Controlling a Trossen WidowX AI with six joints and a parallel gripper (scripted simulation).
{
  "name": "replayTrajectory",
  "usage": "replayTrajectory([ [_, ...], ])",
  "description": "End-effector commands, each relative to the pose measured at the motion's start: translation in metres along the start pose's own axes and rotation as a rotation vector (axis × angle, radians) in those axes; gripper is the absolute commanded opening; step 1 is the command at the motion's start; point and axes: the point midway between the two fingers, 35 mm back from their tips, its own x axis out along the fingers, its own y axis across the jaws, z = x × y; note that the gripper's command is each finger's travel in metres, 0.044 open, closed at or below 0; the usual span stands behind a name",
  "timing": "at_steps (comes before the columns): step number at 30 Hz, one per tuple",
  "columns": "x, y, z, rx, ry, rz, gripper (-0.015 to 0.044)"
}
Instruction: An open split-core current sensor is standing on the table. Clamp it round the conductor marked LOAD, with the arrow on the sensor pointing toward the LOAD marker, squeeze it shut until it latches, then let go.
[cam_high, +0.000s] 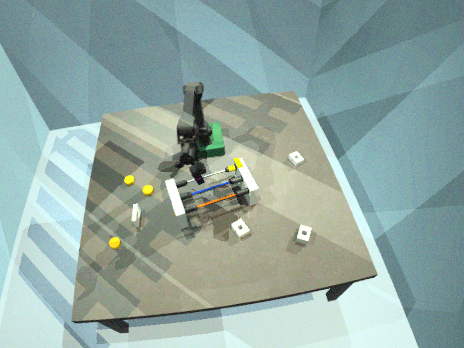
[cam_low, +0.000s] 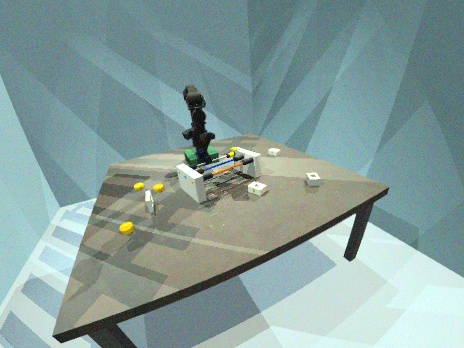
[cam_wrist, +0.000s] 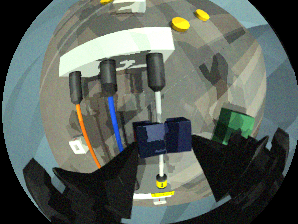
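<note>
The current sensor (cam_high: 199, 179) (cam_low: 205, 157) (cam_wrist: 150, 140) is dark navy, with two halves side by side in the wrist view. My gripper (cam_high: 198, 172) (cam_low: 203, 151) (cam_wrist: 165, 143) is shut on it, one finger at each outer side. The sensor is at the white conductor (cam_high: 215, 175) (cam_wrist: 158, 106), which runs behind the seam between the halves in the wrist view. Whether it lies inside the jaws, and whether they are latched, I cannot tell. A yellow tag (cam_high: 231, 168) (cam_wrist: 161, 181) sits on this conductor's far end. The arrow and marker lettering are not readable.
A blue conductor (cam_high: 211, 188) (cam_wrist: 114, 122) and an orange one (cam_high: 216, 200) (cam_wrist: 83, 125) run alongside, between white end supports (cam_high: 175, 197) (cam_low: 192, 182). A green block (cam_high: 215, 143) (cam_wrist: 232, 125) is beside the arm. Yellow discs (cam_high: 147, 190) and white holed blocks (cam_high: 303, 234) stand around.
</note>
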Motion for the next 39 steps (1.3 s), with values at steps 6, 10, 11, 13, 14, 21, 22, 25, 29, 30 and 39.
replayTrajectory([
  [6, 0.015, 0.0, 0.0, 0.008, -0.002, -0.002, 0.0],
  [10, 0.021, 0.0, 0.0, 0.008, -0.002, -0.002, 0.0],
  [11, 0.023, 0.0, 0.0, 0.008, -0.002, -0.002, 0.0],
  [13, 0.026, 0.0, 0.0, 0.008, -0.002, -0.002, 0.0],
  [14, 0.028, 0.0, 0.0, 0.008, -0.002, -0.002, 0.0],
  [21, 0.039, -0.001, 0.0, 0.008, -0.002, -0.002, 0.0],
  [22, 0.041, -0.001, 0.0, 0.008, -0.002, -0.002, 0.0],
  [25, 0.039, -0.001, 0.0, 0.006, -0.002, -0.002, 0.0],
  [29, 0.039, -0.001, 0.0, 0.006, -0.002, -0.002, 0.0],
  [30, 0.039, -0.001, 0.0, 0.006, -0.002, -0.002, 0.0],
  [39, 0.039, -0.001, 0.0, 0.006, -0.002, -0.002, 0.0],
])
